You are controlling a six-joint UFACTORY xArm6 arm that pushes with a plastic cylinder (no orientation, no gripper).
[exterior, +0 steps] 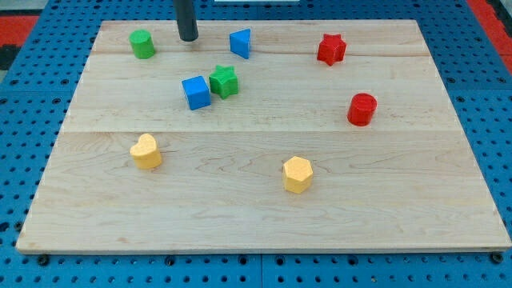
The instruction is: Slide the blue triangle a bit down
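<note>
Task judged barely begun, perhaps not begun at all. Blue triangle (240, 43) sitting near the board's top edge, a little left of centre, with nothing touching it. My tip (188, 38) down on the wooden board (256, 200) to the triangle's left, level with it and clearly apart, between it and the green cylinder (143, 44) further left. No pincer on this rig, only a plain dark rod, so nothing to report as apart, together or clamped. To push the triangle toward the view's bottom, tip needed above it, in the narrow strip between triangle and top edge; not there yet. Worth noting below the triangle: green star (225, 81) and blue cube (196, 92), touching each other, slightly left of the likely path. 1 short push should leave them undisturbed. All remaining work ahead: reposition, contact, brief slide down.
</note>
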